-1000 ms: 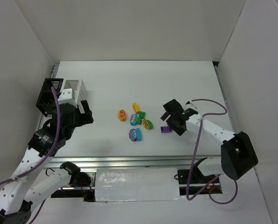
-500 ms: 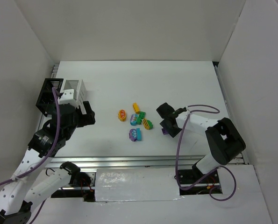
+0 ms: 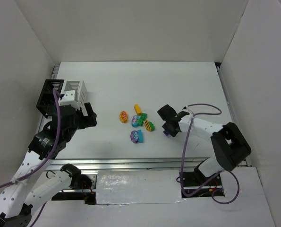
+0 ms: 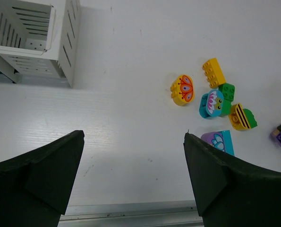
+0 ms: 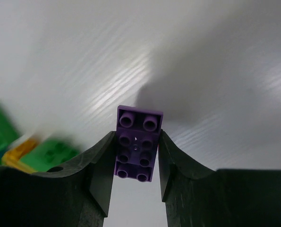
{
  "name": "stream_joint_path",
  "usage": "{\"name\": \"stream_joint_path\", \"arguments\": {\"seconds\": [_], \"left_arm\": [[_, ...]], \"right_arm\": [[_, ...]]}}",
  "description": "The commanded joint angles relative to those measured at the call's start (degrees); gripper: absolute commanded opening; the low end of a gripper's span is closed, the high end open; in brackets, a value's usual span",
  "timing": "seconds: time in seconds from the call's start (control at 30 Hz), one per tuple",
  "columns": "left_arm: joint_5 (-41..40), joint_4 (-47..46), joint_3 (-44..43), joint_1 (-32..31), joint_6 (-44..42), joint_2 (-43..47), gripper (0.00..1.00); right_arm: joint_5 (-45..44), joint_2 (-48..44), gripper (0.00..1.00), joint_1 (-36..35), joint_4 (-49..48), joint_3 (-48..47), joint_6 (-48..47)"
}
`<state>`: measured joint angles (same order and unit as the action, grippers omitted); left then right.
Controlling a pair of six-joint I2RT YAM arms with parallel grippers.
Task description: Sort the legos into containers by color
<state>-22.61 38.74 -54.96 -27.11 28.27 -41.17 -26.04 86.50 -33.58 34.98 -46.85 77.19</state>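
**Q:** What is standing at the left of the table [image 3: 178, 80]?

**A:** The white bin [image 4: 31, 38] is sitting there and is serving as the reference point. The black bin [image 3: 48, 97] is touching the white bin's left side. Neither bin is showing a brick inside, though the black bin's interior is partly hidden by the arm.

**Q:** What is the left gripper [image 4: 133, 142] doing?

**A:** It is hovering just right of the white bin and nearer the arm bases. Its jaws are spread wide and are holding nothing.

**Q:** Where are the loose bricks lying?

**A:** They are lying in a cluster well to the right of the white bin.
- The orange round brick [image 4: 183, 90] is lying closest to the white bin.
- The yellow brick [image 4: 213, 72] is lying beyond it.
- The teal brick [image 4: 211, 103] and the green brick [image 4: 226, 91] are touching each other.
- The striped yellow-and-green brick [image 4: 242, 117] is lying farthest right in the cluster.
- The purple-and-teal brick [image 4: 218, 141] is lying on the cluster's near side.

**Q:** And the right gripper [image 3: 167, 127]?

**A:** It is working farther from the white bin than the whole cluster. Its fingers [image 5: 102, 165] are pinching the small purple brick [image 5: 136, 149] by its long sides, and the brick's studs are facing the wrist camera. Whether the brick is resting on the table cannot be told.
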Motion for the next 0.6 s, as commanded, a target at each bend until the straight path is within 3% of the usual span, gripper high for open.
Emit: {"name": "stream_joint_path", "arguments": {"seconds": [0.0, 0.03, 0.07, 0.1, 0.3, 0.33, 0.43, 0.57], "left_arm": [[4.9, -2.2, -1.6, 0.2, -1.1, -0.9, 0.99], [10.1, -2.5, -2.0, 0.2, -0.3, -1.2, 0.99], [13.5, -3.3, -2.1, 0.3, 0.2, -1.3, 1.00], [17.2, -4.2, -1.8, 0.3, 0.8, -1.3, 0.99], [46.3, -26.0, 7.8, 0.0, 10.9, 1.9, 0.99], [48.3, -33.3, 9.3, 0.0, 14.2, 2.1, 1.00], [53.4, -42.2, 12.1, -0.7, 18.5, 0.3, 1.00], [49.1, -41.8, 9.6, -6.8, 15.5, -4.6, 0.97]], "right_arm": [[1.6, -10.0, 0.00, -3.4, -13.3, 3.0, -15.5], [4.7, -15.3, 0.00, -4.5, -21.2, 4.3, -20.0], [8.1, -17.7, 0.00, -5.0, -23.4, 5.9, -25.9], [11.0, -19.7, 0.00, -5.2, -24.0, 5.7, -25.9], [0.0, -24.8, 0.00, -7.8, -4.8, -5.5, -11.9], [-1.0, -24.9, 0.00, -9.9, -2.3, -8.2, -10.5], [-4.9, -23.4, 0.00, -15.7, 0.9, -15.3, -7.8], [-10.3, -16.9, 0.00, -20.9, 8.9, -25.9, -4.1]]}}
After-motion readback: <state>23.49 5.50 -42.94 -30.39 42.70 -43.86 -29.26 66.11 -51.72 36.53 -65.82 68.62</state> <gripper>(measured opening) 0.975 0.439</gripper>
